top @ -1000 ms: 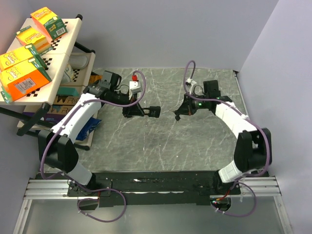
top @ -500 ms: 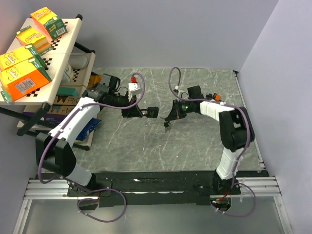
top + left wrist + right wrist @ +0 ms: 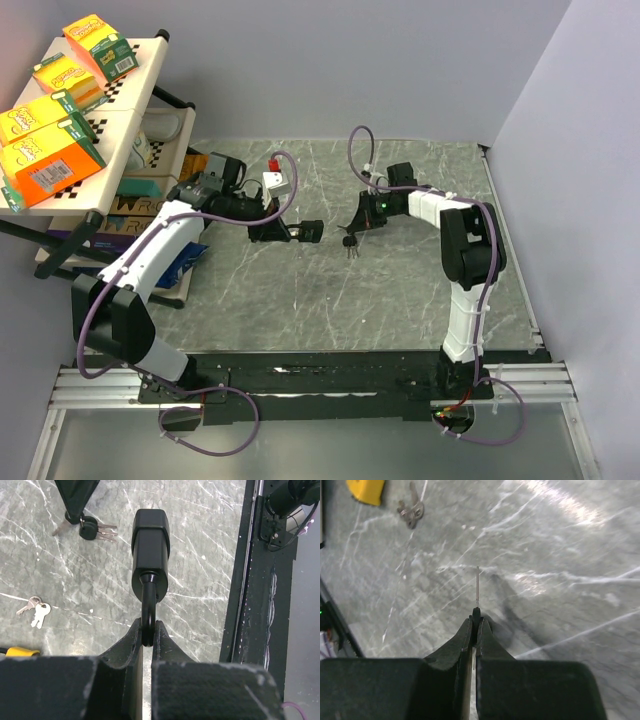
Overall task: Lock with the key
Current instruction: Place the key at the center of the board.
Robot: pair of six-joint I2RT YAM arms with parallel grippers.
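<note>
Counter [image 3: 400,300]: grey marble.
Padlock [image 3: 150,545]: black, held up by its loop.
Left hand [image 3: 147,628]: closed on the padlock's loop.
Right hand [image 3: 475,622]: closed on a key [image 3: 478,587], near the padlock, not touching.

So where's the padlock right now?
The padlock is held mid-table in the top view, shackle pinched in the left fingers, keys just right of it.

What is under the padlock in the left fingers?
Marbled table shows around the padlock, held by its loop in the left fingers. The patch directly beneath its body is covered. A key bunch lies off to one side, not under it.
</note>
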